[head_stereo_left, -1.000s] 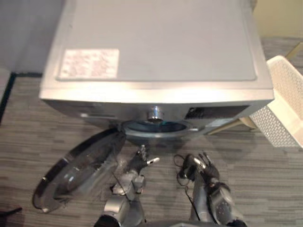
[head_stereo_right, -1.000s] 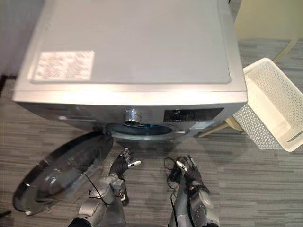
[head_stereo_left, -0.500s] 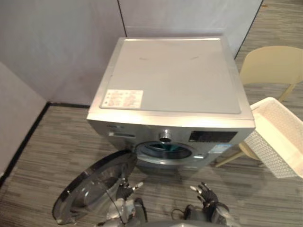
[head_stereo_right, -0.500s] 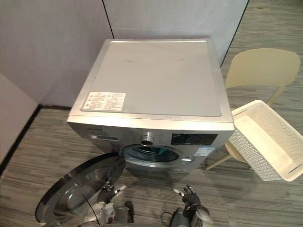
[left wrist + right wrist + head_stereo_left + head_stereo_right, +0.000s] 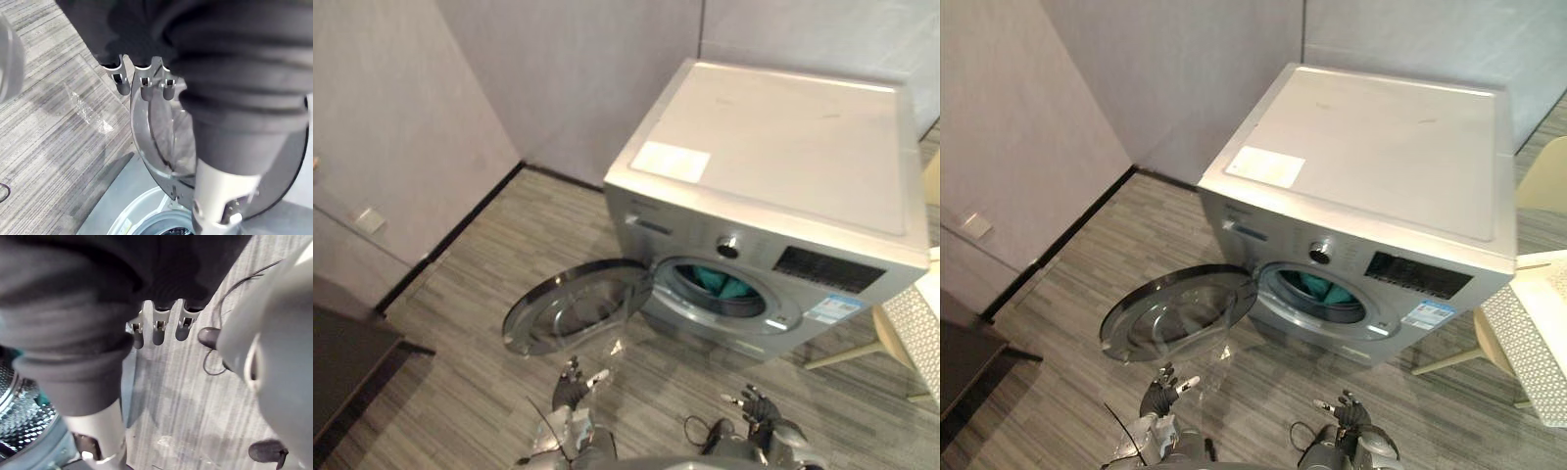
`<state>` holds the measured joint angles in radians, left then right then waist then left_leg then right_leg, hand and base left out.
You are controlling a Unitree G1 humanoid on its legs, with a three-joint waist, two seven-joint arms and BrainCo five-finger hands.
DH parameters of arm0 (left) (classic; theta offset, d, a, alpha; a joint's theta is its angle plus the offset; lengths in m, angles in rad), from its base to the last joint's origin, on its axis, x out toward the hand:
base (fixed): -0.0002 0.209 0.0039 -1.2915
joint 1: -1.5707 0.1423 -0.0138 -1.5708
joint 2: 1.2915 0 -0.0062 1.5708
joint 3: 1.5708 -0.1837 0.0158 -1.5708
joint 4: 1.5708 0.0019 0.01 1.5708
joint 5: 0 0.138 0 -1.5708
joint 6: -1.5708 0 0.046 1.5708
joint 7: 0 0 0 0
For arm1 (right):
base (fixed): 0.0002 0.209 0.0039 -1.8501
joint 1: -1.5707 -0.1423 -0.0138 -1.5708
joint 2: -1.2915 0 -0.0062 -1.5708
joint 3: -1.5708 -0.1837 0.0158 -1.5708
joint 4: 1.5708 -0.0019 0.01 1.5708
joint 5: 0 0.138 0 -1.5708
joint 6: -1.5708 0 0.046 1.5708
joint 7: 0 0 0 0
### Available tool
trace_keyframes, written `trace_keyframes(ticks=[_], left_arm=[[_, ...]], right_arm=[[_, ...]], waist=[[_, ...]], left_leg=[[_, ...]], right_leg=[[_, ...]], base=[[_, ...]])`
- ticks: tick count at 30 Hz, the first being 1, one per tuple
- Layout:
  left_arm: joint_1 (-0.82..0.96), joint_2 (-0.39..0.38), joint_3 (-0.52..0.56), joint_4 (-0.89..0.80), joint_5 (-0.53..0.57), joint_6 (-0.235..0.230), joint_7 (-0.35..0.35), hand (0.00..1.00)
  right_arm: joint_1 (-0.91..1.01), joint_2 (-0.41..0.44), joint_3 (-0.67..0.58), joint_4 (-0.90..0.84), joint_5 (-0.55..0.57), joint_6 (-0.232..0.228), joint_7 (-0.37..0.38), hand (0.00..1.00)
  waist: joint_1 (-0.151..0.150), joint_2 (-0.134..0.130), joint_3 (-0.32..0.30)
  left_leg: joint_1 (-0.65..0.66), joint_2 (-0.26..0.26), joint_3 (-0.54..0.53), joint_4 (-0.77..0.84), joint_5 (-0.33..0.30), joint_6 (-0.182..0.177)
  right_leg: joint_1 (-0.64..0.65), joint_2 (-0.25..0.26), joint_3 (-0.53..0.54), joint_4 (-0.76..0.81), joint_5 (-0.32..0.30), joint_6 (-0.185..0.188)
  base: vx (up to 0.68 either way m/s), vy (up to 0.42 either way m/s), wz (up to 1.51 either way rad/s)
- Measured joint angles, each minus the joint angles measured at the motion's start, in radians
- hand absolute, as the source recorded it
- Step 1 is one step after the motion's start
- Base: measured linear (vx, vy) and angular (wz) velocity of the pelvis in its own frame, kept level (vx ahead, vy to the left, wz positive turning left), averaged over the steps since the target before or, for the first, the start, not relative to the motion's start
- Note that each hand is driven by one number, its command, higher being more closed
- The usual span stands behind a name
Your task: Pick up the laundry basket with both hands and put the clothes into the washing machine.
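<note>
Washing machine [image 5: 1381, 147] stands with its door [image 5: 1175, 313] swung open, teal clothes [image 5: 1322, 289] in the drum; left hand [image 5: 1160, 394] and right hand [image 5: 1349, 416] hover low, fingers spread, empty; white basket [image 5: 1528, 352] beside the machine.

Counted one washing machine [image 5: 773, 166], with one round door [image 5: 573, 311], one dial [image 5: 729, 247] and one label [image 5: 671, 162] at its top's front-left corner. Also counted one heap of clothes [image 5: 722, 286], one laundry basket [image 5: 1526, 338], one chair [image 5: 1542, 176], two hands: left hand [image 5: 573, 382], right hand [image 5: 759, 404].
</note>
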<state>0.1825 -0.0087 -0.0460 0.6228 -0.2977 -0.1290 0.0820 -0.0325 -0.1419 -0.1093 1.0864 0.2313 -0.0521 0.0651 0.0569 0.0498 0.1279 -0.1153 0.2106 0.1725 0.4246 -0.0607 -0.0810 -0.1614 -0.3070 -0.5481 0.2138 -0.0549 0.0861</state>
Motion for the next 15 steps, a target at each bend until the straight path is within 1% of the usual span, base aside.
trace_keyframes(ticks=[1,2,3,4,5,6,7,8,9,10,11,14,15], left_arm=[[0.013,-0.01,0.007,-0.006,0.0,-0.001,-0.004,0.0],[0.03,-0.003,0.016,-0.014,0.0,-0.003,-0.007,0.0],[0.041,0.014,0.016,-0.021,0.0,-0.002,-0.01,0.0],[0.054,0.016,0.016,-0.028,0.0,0.0,-0.014,0.0],[0.067,0.012,0.017,-0.033,0.0,-0.003,-0.014,0.0],[0.076,0.011,0.018,-0.032,0.0,-0.003,-0.014,0.0],[0.095,0.007,0.016,-0.031,0.0,-0.002,-0.015,0.0],[0.091,0.009,0.017,-0.017,0.0,-0.001,-0.016,0.0],[0.087,0.01,0.017,-0.006,0.0,0.001,-0.015,0.0],[0.088,0.016,0.017,0.003,0.0,0.001,-0.016,0.0],[0.085,0.024,0.016,0.018,0.0,0.001,-0.017,0.0],[0.056,0.037,0.007,0.057,0.014,0.003,-0.026,0.0],[0.051,0.039,0.006,0.071,0.032,0.004,-0.032,0.0]], right_arm=[[-0.004,0.006,0.001,0.0,-0.011,0.005,0.003,0.0],[-0.006,0.012,-0.002,0.001,-0.019,0.009,0.004,0.0],[-0.001,0.021,-0.007,0.001,-0.021,0.011,0.002,0.0],[0.009,0.015,-0.022,0.016,-0.028,0.013,0.001,0.0],[0.004,0.014,-0.028,0.032,-0.031,0.013,-0.001,0.0],[0.006,0.015,-0.031,0.032,-0.034,0.013,-0.001,0.0],[0.013,0.012,-0.033,0.032,-0.035,0.012,-0.001,0.0],[0.019,0.019,-0.038,0.037,-0.036,0.013,-0.002,0.0],[0.02,0.018,-0.039,0.033,-0.037,0.013,-0.002,0.0],[0.024,0.017,-0.038,0.034,-0.037,0.014,-0.001,0.0],[0.034,0.021,-0.039,0.03,-0.037,0.011,-0.003,0.0],[0.064,0.03,-0.047,0.009,-0.041,-0.001,-0.018,0.0],[0.072,0.03,-0.057,0.006,-0.05,0.002,-0.023,0.0]], waist=[[-0.003,-0.005,-0.014],[-0.017,0.004,-0.025],[-0.025,-0.013,-0.034],[-0.029,-0.007,-0.041],[-0.021,-0.002,-0.044],[-0.019,0.005,-0.049],[-0.02,0.024,-0.062],[-0.019,0.038,-0.072],[-0.022,0.035,-0.073],[-0.035,0.027,-0.074],[-0.046,0.021,-0.075],[-0.056,0.008,-0.072],[-0.061,-0.006,-0.07]], left_leg=[[0.002,-0.021,-0.001,-0.062,0.002,0.003],[0.011,-0.039,-0.033,-0.122,-0.003,-0.001],[0.011,-0.061,-0.053,-0.139,-0.002,-0.002],[0.011,-0.083,-0.119,-0.143,-0.019,-0.025],[0.012,-0.104,-0.173,-0.136,-0.04,-0.043],[0.013,-0.11,-0.196,-0.135,-0.058,-0.043],[0.011,-0.107,-0.223,-0.138,-0.122,-0.035],[0.003,-0.112,-0.225,-0.136,-0.17,-0.014],[-0.002,-0.119,-0.215,-0.132,-0.175,-0.013],[-0.015,-0.131,-0.199,-0.117,-0.184,0.001],[-0.022,-0.143,-0.195,-0.098,-0.188,0.008],[-0.041,-0.166,-0.188,-0.071,-0.188,0.009],[-0.048,-0.178,-0.176,-0.061,-0.19,0.013]], right_leg=[[0.0,0.016,0.0,-0.053,0.021,0.024],[-0.023,0.025,0.002,0.018,0.007,-0.003],[-0.012,0.02,0.004,0.001,0.0,-0.028],[0.006,0.017,0.013,-0.049,0.03,-0.012],[0.007,0.016,0.03,-0.076,0.048,0.005],[0.004,0.016,0.034,-0.086,0.055,0.015],[-0.002,0.029,0.035,-0.098,0.068,0.029],[-0.02,0.024,0.045,-0.097,0.092,0.052],[-0.023,0.023,0.054,-0.101,0.094,0.048],[-0.019,0.013,0.056,-0.12,0.096,0.047],[-0.018,0.005,0.056,-0.138,0.095,0.047],[-0.022,-0.012,0.072,-0.156,0.094,0.047],[-0.036,-0.01,0.103,-0.16,0.097,0.042]], base=[[-0.1,0.144,0.08],[-0.09,0.133,0.25],[-0.01,0.083,0.4],[-0.11,0.124,0.16],[-0.15,0.167,-0.12],[-0.17,0.185,-0.43],[-0.15,0.208,-0.44],[-0.18,0.207,-0.41],[-0.23,0.181,-0.32],[-0.33,0.14,-0.27],[-0.26,0.108,-0.23],[-0.18,0.083,-0.13],[-0.15,0.067,-0.28]])
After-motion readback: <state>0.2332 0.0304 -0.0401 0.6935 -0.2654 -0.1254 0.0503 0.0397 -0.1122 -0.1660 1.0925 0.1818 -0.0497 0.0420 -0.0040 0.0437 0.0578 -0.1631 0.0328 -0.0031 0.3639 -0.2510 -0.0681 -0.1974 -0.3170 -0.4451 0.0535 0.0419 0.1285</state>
